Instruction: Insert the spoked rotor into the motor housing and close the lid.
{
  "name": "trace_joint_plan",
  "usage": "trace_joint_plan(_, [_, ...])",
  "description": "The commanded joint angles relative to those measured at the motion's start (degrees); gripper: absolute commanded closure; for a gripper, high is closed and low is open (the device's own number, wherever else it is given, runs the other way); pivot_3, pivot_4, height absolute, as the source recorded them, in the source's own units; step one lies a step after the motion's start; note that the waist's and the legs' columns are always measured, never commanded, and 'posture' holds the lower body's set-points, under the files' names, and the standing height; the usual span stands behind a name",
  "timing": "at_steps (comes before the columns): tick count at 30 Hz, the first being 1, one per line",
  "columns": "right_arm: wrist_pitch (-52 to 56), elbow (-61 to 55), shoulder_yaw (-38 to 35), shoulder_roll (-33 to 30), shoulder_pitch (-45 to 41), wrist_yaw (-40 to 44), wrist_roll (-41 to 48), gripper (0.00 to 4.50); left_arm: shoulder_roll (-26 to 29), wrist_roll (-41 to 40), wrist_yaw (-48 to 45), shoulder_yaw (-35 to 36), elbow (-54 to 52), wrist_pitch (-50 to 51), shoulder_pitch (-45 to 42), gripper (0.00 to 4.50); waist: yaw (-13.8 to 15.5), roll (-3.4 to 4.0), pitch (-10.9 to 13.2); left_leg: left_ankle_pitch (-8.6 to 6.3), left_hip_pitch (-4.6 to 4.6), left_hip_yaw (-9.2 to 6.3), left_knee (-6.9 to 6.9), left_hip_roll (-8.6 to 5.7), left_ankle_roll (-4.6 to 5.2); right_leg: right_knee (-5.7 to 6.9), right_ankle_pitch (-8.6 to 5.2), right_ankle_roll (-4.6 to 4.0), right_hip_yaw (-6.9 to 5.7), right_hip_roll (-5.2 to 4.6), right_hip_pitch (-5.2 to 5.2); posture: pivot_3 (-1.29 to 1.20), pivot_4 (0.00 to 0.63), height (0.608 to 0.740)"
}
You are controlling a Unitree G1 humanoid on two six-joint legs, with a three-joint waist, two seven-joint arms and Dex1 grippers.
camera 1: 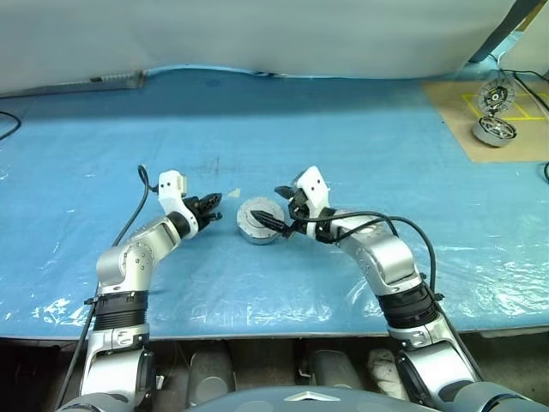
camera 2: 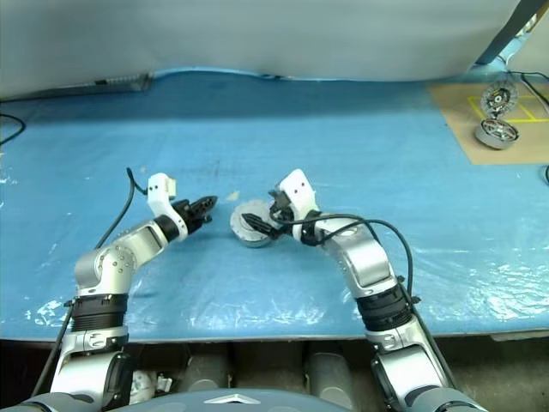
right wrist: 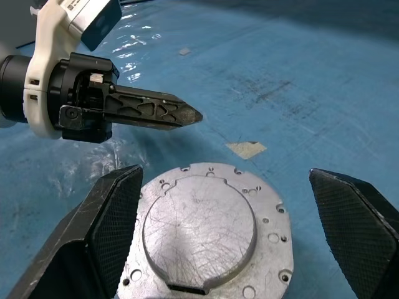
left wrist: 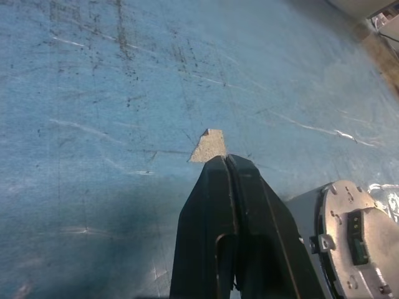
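The round squat silver motor housing (camera 1: 256, 232) stands in the middle of the blue-covered table. The lid (right wrist: 199, 230), a flat silver plate with small screw holes and a raised round centre, covers its top. The spoked rotor is hidden, since nothing inside the housing shows. My right gripper (camera 1: 276, 209) is open at the housing's right side. Its two fingers (right wrist: 106, 237) stand wide apart on either side of the lid, apart from it. My left gripper (camera 1: 213, 203) is shut and empty, just left of the housing, with its tip pointing toward it.
A small tan patch (left wrist: 209, 146) shows in the blue cover just beyond the left fingertips. On a brown board (camera 1: 455, 120) at the far right lie a wheel-like disc (camera 1: 495, 96) with a dark radial pattern and a silver ring-shaped part (camera 1: 494, 130). The table's front edge runs close below my arms.
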Motion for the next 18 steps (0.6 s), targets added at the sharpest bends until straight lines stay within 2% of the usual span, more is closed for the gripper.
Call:
trace_joint_plan(1, [-4.4, -0.7, 2.7, -0.3, 0.0, 1.7, -1.4, 0.03, 0.0, -0.9, -1.1, 0.5, -2.4, -1.1, 0.2, 4.50, 0.0, 0.00, 0.0, 0.00, 0.00, 0.00, 0.00, 0.00, 0.00, 0.00, 0.00, 0.00, 0.00, 0.00, 0.00, 0.00, 0.150, 0.740])
trace_joint_plan(9, [-8.9, 4.1, 7.3, -0.8, -0.2, 2.7, -5.5, 0.03, 0.2, -0.9, -2.0, 0.2, -3.3, -0.8, 0.7, 4.50, -0.1, -0.02, 0.0, 0.00, 0.01, 0.00, 0.09, 0.01, 0.00, 0.08, 0.00, -0.01, 0.00, -0.01, 0.00, 0.00, 0.150, 0.740])
trace_joint_plan(18, [-11.0, 10.5, 5.5, 0.3, -0.9, 1.8, -6.7, 0.03, 0.3, -1.6, -4.6, -0.5, -5.5, -1.0, 1.6, 4.50, -0.2, -0.02, 0.0, 0.00, 0.01, 0.00, 0.20, 0.02, 0.00, 0.14, 0.00, -0.02, 0.02, -0.01, 0.00, 0.00, 0.150, 0.740])
